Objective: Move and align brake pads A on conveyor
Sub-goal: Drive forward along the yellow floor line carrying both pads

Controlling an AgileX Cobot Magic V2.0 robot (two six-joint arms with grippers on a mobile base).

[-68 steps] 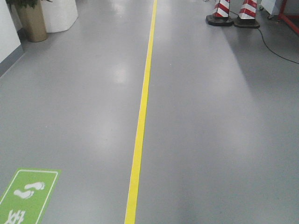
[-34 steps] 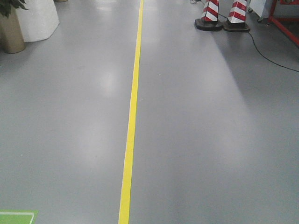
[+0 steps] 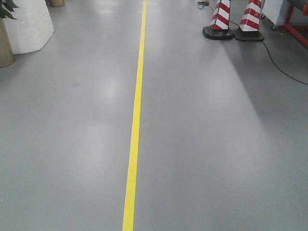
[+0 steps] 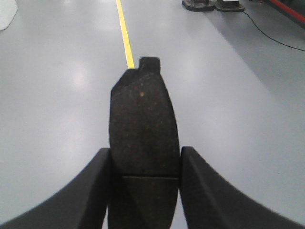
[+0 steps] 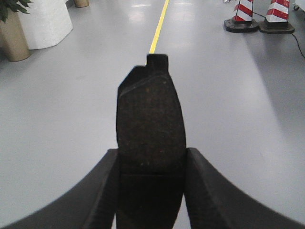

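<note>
Two loads, conveyor unseen
Jolts risk dropping them: left gripper is pinching one brake pad, right gripper another brake pad.

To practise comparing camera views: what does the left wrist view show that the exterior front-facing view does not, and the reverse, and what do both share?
Only the left wrist view: a brake pad clamped in the left tool. Only the front view: the striped upper parts of two cones, and a tan pot at the left edge. Both: the grey floor, the yellow line and a black cable.
</note>
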